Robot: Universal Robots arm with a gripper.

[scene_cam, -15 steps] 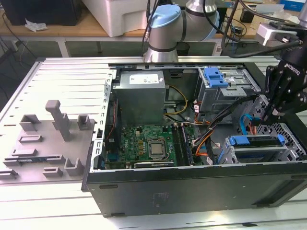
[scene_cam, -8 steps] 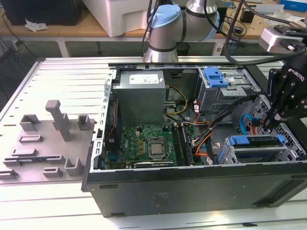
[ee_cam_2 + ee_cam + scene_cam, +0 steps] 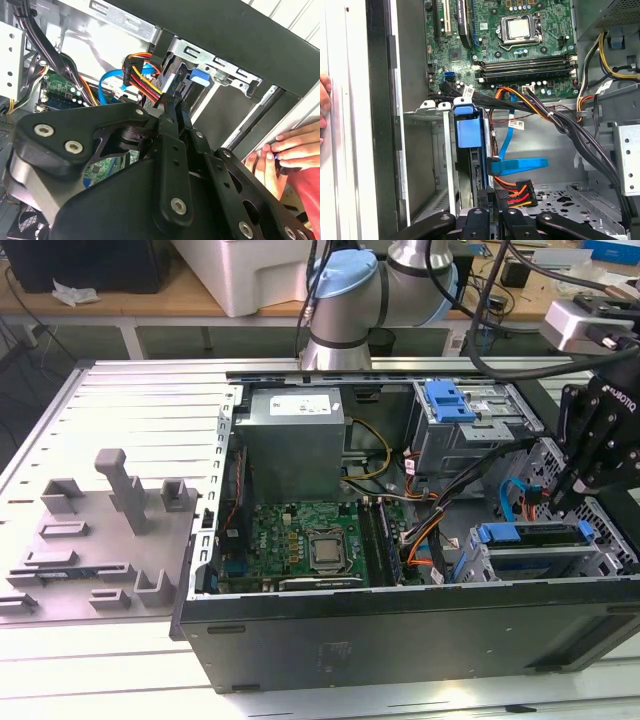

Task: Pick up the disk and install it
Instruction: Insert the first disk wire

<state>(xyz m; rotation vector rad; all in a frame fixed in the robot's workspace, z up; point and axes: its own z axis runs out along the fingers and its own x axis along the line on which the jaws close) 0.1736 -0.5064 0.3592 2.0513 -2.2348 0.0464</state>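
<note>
Viewing the gripper (image 3: 496, 194), fingers together and seemingly holding something thin, we find the disk (image 3: 469, 134) just beside it, edge-on in its cage (image 3: 427, 106).

Disk (image 3: 530, 535) in cage (image 3: 606, 552) beside motherboard (image 3: 300, 540)

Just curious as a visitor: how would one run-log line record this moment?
disk: in drive cage | gripper: close beside it | hand: at case edge

We see white letters on the black gripper (image 3: 562, 490), well apart from the green board (image 3: 300, 540). Just beside the board, a grey box (image 3: 290, 455) has a white sticker (image 3: 295, 403) we cannot read.
</note>
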